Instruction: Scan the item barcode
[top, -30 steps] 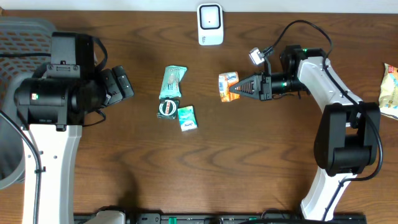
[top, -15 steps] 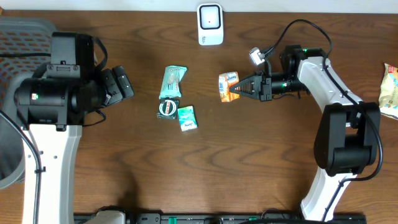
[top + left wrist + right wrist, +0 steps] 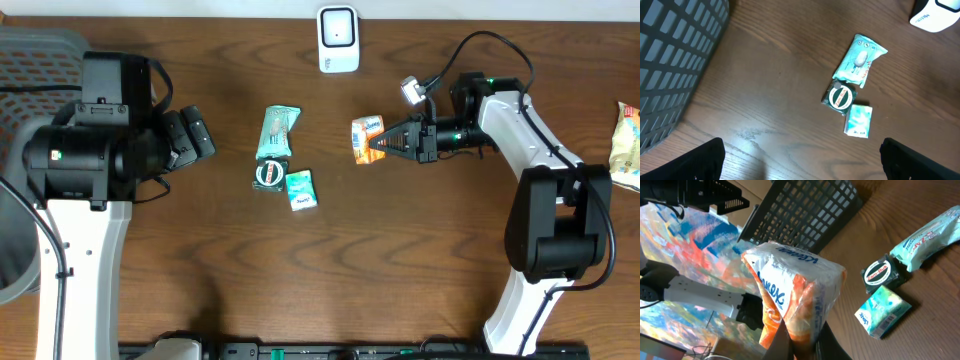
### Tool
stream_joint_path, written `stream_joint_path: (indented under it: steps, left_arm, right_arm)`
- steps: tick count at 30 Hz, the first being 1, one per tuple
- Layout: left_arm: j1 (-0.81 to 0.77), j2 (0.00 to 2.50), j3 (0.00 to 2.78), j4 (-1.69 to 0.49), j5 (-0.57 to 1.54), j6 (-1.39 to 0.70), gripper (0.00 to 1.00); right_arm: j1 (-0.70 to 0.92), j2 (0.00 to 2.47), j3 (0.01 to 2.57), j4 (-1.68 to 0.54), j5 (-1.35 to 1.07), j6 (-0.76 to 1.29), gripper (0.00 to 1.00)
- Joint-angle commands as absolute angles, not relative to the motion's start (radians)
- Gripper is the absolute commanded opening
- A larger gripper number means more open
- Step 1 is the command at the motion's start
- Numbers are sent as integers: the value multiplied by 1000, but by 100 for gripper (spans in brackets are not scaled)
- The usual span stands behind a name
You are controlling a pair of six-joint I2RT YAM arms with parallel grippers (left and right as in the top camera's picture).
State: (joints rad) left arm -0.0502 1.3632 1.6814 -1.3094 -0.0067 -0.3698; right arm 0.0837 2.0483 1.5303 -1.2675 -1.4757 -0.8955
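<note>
An orange and white tissue pack hangs above the table's middle, pinched at its lower edge by my shut right gripper. The white barcode scanner stands at the table's far edge, up and to the left of the pack. My left gripper hovers open over bare wood at the left, holding nothing. Only its two dark fingertips show in the left wrist view.
A teal wrapped bar, a square green pack and a small teal box lie left of centre. A grey mesh basket sits at the far left, a snack bag at the right edge.
</note>
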Motion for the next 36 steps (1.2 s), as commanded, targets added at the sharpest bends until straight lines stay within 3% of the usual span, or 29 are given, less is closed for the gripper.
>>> stream_joint_path:
  steps: [1,11,15,17,21,29,36]
  left_arm:
    - [-47,1359,1684,-1313,-19,-382,98]
    - [-47,1359,1684,-1313,-19,-382,98]
    - [-47,1359,1684,-1313,-19,-382,98]
    - [-47,1359,1684,-1313,-19,-382,97]
    - [-47,1359,1684,-1313,-19,-382,98]
    - [-47,1359,1684,-1313,-19,-382,98]
    - [-47,1359,1684,-1313,-19,-382,98]
  right_arm:
    - [94,2025,1532,-1267,-1479,-917,1]
    - [101,2025,1532,-1222,-1355,-857,2]
    - [141,2025,1532,-1084,-1099,-542,1]
    - [181,2025,1533,-975,-805,-237,1]
    - [245,2025,1557,-915,-373,2,1]
    - [364,2025,1699,-846,432,2,1]
    - [430,2030,1709,-559,514,-121,1]
